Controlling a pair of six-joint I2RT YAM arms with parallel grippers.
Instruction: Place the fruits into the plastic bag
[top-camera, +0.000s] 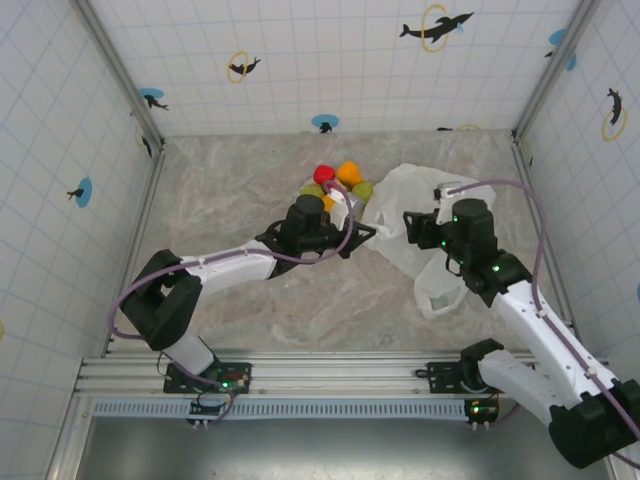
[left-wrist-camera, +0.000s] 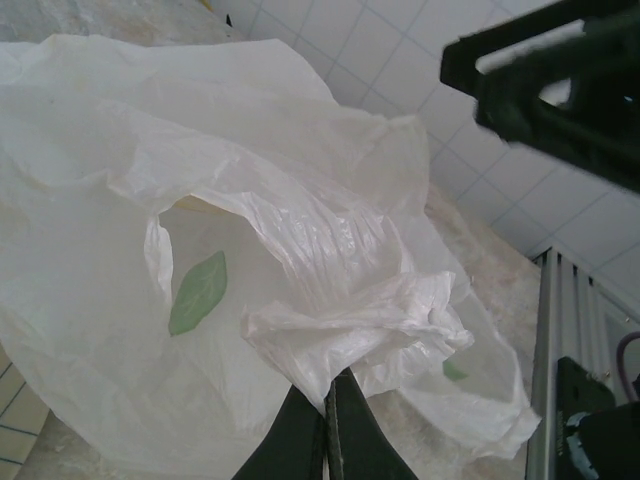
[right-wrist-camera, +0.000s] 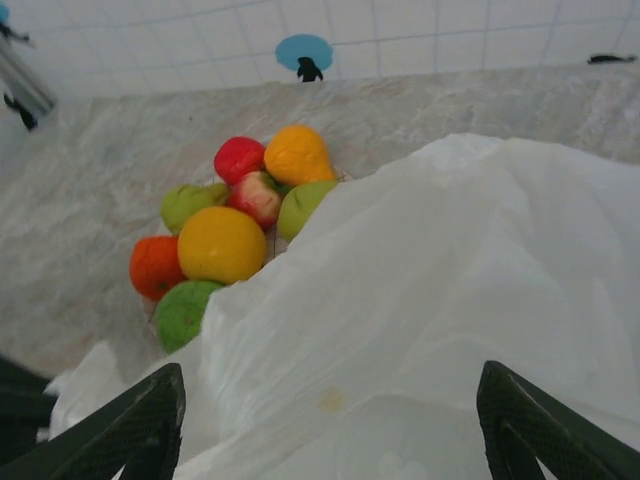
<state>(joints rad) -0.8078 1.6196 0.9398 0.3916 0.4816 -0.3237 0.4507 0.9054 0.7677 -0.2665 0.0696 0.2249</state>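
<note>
While left gripper pinches plastic bag — fruits beside.

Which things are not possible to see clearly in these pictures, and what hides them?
1. Fruits, right wrist view: the plastic bag covers the pile's near right side, so their count is uncertain.
2. Fruits, top view: the left gripper overlaps the pile's near edge.
3. Bag mouth, left wrist view: crumpled folds hide it.
4. Right gripper, top view: too small to tell whether it touches the bag.
</note>
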